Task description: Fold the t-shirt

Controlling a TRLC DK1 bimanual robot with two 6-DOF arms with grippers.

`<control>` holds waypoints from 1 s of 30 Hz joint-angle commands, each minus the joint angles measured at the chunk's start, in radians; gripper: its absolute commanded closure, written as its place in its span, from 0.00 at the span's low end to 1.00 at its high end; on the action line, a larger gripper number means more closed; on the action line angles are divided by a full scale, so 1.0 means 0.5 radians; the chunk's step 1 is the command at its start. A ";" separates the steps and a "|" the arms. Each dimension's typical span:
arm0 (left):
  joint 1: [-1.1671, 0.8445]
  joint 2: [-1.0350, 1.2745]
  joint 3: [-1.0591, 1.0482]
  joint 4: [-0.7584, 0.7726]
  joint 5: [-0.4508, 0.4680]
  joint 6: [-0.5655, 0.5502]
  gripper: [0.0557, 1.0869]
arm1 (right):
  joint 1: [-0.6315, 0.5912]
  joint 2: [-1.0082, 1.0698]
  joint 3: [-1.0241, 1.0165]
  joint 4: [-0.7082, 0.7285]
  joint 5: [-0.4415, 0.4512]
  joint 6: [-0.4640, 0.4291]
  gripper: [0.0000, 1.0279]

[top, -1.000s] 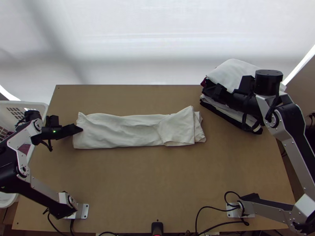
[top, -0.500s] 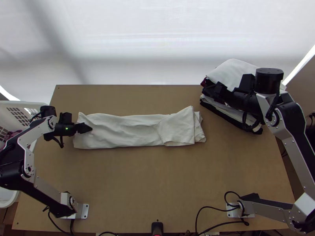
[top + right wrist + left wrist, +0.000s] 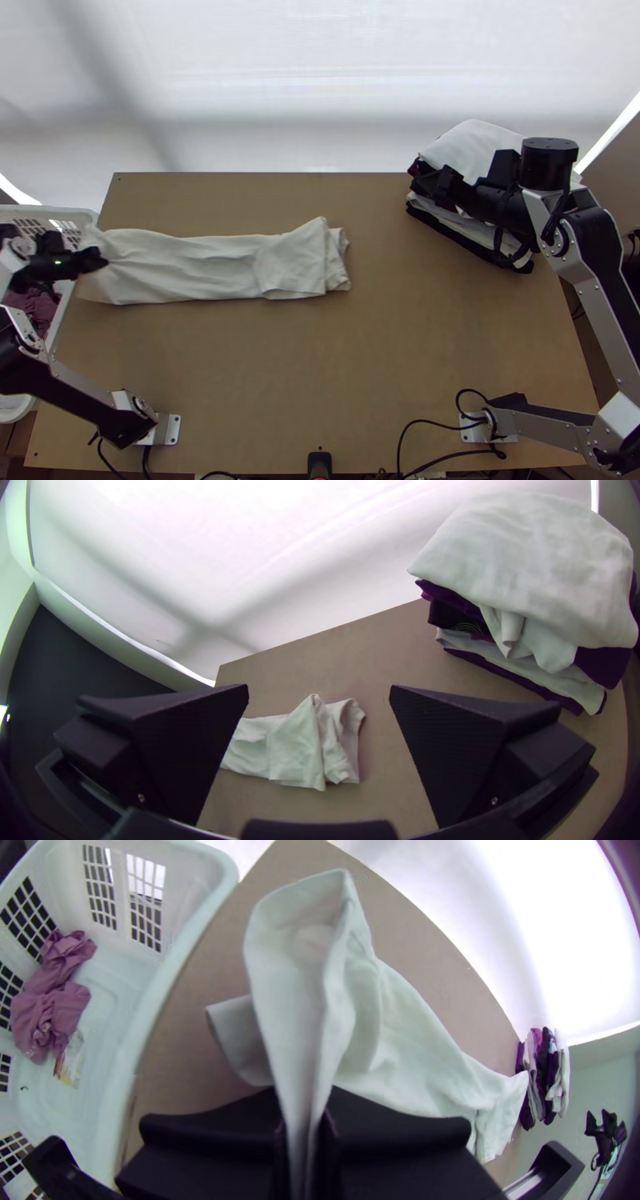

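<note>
Fingers (image 3: 407, 1130) of the left arm are closing on one end of the t-shirt (image 3: 212, 268), pinching it into a narrow gather beside the white basket (image 3: 175, 970), where a purple garment (image 3: 52, 1000) is lying. With that end sitting so near the rim, the hem could be snagging or dropping inside if the arm goes lower or farther out. Because a single pinch is bearing the pull, the cloth is creasing towards the grip, and a stronger tug could be skewing the long folded strip or dragging it off the surface (image 3: 320, 368). Farther right, the strip is resting on the surface, its end folded over; friction there could be peeling that loose flap open. Beyond it, the right arm's fingers (image 3: 173, 760) are standing wide apart, holding nothing, close by the clothes pile (image 3: 533, 573), so a careless swing could be toppling its uneven layers.
</note>
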 commanded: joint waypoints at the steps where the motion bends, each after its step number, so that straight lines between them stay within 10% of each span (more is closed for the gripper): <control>1: 0.005 -0.114 0.160 -0.182 0.011 0.046 0.96 | -0.016 0.006 0.005 -0.010 -0.011 0.014 0.04; 30: -1.915 -0.323 0.408 -0.145 -0.189 -1.221 0.96 | -0.019 0.015 -0.016 -0.004 -0.011 -0.017 0.04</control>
